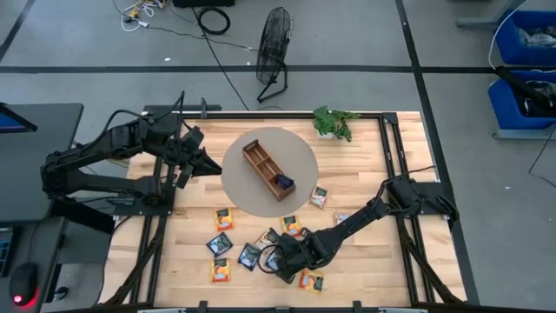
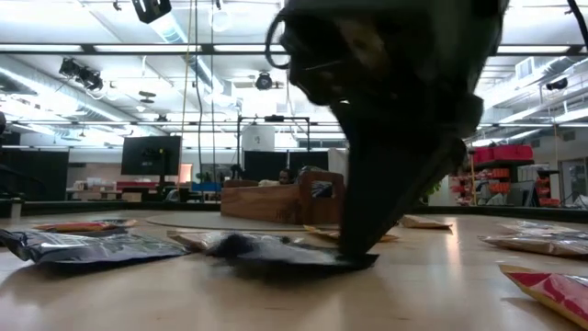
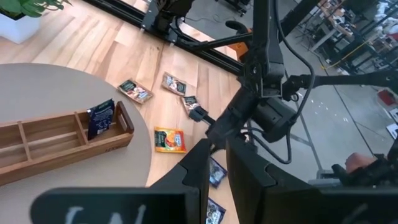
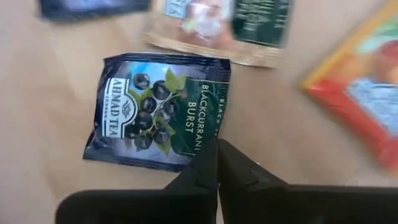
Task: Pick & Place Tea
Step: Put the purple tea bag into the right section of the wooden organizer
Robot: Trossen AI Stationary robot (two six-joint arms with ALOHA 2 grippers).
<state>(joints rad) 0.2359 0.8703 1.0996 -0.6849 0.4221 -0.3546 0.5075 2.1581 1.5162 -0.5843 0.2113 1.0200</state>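
Over on the left, the left gripper (image 1: 201, 162) hangs at the edge of the round grey mat (image 1: 300, 148), just short of the wooden tray (image 1: 257, 160). Its fingers are nearly together with nothing between them, so that arm waits. The tray lies on a diagonal, and 1 dark blue sachet (image 3: 100, 118) already stands upright in its end compartment.

Across to the scatter of tea on the bare table near the front edge: orange sachets (image 1: 221, 270), dark blue ones (image 1: 219, 244) and pale beige ones (image 1: 319, 196), all lying flat.

Now the right gripper (image 1: 280, 261), down among them with its fingertips (image 4: 217, 163) pinched completely together at the edge of the blackcurrant sachet (image 4: 159, 112). The wrist view shows the tips meeting right on that packet's nearer edge, the packet spreading away in front of the claw, its printed wording running in line with the fingers. In my judgement the right arm is far the nearer one, and the coming lift turns on whether that edge is really caught.

That is the hard part. In the low view the gripper (image 2: 360, 241) presses onto a dark sachet (image 2: 276, 253) on the tabletop, yet I cannot tell if foil sits between the tips or merely under them. A beige sachet (image 4: 219, 26) and an orange one (image 4: 367, 87) are cut off at the frame edges.
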